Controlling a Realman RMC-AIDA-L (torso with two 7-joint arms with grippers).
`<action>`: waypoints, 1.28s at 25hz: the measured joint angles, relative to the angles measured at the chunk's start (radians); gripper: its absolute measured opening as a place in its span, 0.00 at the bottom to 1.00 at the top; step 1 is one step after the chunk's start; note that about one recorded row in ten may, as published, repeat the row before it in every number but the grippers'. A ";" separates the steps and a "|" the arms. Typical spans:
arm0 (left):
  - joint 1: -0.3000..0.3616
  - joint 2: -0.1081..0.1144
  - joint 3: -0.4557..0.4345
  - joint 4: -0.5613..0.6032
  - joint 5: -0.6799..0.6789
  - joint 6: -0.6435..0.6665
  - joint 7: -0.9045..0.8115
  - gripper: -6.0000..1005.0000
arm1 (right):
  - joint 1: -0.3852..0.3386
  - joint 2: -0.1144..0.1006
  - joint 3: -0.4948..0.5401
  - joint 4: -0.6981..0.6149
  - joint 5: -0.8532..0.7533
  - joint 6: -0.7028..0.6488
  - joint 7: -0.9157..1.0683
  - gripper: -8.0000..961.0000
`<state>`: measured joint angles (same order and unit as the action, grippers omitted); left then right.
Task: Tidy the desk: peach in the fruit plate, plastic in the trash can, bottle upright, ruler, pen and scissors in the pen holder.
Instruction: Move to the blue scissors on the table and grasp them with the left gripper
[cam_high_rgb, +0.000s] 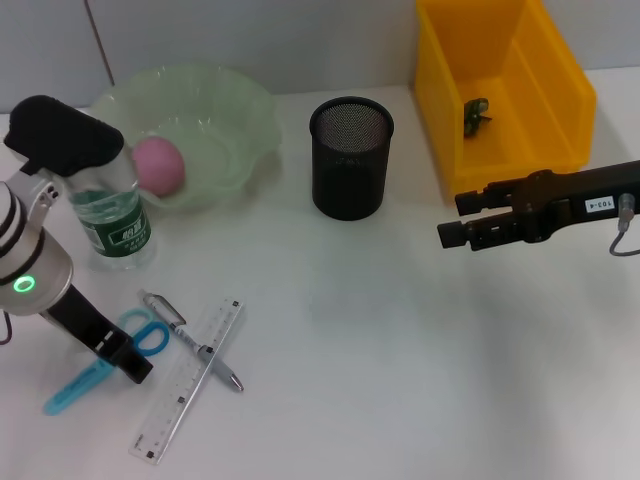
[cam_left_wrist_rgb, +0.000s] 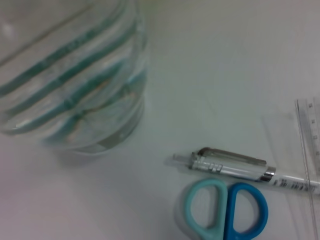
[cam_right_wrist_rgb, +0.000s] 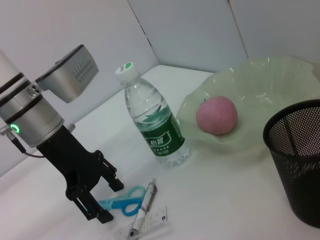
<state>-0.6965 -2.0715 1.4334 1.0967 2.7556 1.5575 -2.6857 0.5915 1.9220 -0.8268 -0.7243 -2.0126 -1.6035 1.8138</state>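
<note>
bottle (cam_high_rgb: 112, 225): cap behind left arm | ruler (cam_right_wrist_rgb: 145, 231): wholly in frame

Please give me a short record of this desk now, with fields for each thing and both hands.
peach: in fruit plate
bottle: upright beside the plate
trash can: yellow, dark scrap inside
pen holder: looks empty
scissors, pen, ruler: flat on desk
left hand: open, over the scissors
right hand: idle, before the trash can

A plain white worktop (cam_high_rgb: 400, 380) fills the view from front to back. Behind it stands a pale grey wall (cam_high_rgb: 250, 40), crossed by a thin dark seam (cam_high_rgb: 98, 42) that slants down toward the worktop's far edge.
</note>
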 joint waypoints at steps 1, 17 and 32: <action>0.000 0.000 0.004 -0.003 0.000 -0.003 0.005 0.81 | 0.000 0.000 -0.001 0.000 0.000 0.001 0.000 0.86; -0.005 0.002 0.023 -0.014 0.007 -0.014 0.042 0.58 | 0.001 0.004 -0.003 -0.003 0.000 0.003 0.002 0.86; -0.012 0.002 0.028 -0.018 0.020 -0.019 0.064 0.47 | 0.005 0.008 0.000 -0.003 0.000 0.001 0.005 0.86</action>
<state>-0.7085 -2.0693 1.4612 1.0784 2.7760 1.5381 -2.6214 0.5966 1.9300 -0.8269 -0.7271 -2.0126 -1.6030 1.8193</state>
